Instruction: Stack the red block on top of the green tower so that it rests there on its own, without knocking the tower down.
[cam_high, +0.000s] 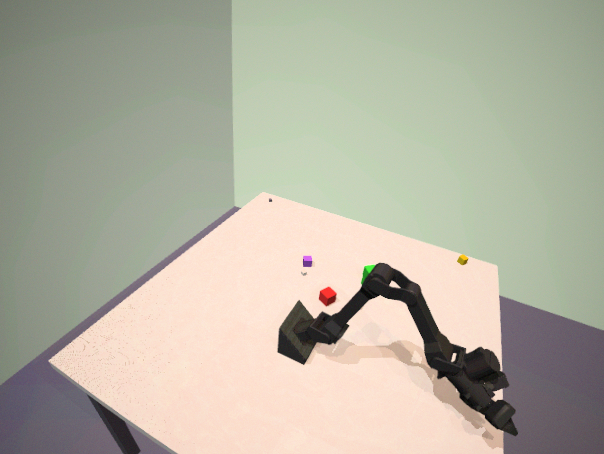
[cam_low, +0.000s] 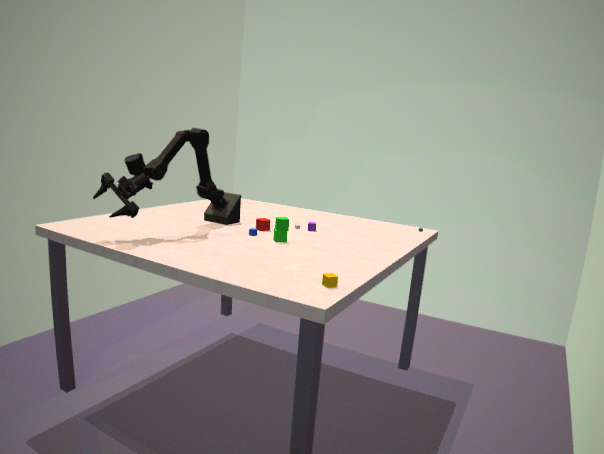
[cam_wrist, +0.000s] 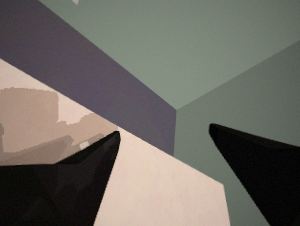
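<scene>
Pale green walls (cam_high: 410, 125) (cam_low: 410, 125) (cam_wrist: 150, 50) frame a light-topped table (cam_high: 200, 310) (cam_low: 190, 252) (cam_wrist: 155, 185), where the red block (cam_high: 327, 296) (cam_low: 262, 224) sits on the surface near the base (cam_high: 291, 345) (cam_low: 220, 215) of the arm (cam_high: 425, 320) (cam_low: 202, 162) I operate from afar. Beside it, in the exterior view, are a smaller blue block (cam_low: 253, 232) and the two-block green tower (cam_high: 368, 274) (cam_low: 281, 230), its upper block seemingly a touch off line with the lower.

I judge the red block rigid and fairly light, unlikely to crush, though its flat faces could slip or twist under an uneven pinch. Two opposite upright sides, gripped squarely around mid-height, look the best hold, leaving its underside free for the tower. Reaching in calls for care, as a stray finger could nudge the blue block or topple the green pair.

Wide apart stand the fingers of my gripper (cam_high: 511, 409) (cam_low: 103, 207) (cam_wrist: 165, 129), with nothing between them and no block in contact. It hangs above the table's edge, well apart from the red block, and the wrist view shows only tabletop, floor and wall past the fingertips. Stacking, by my reading, awaits a first grasp.
</scene>
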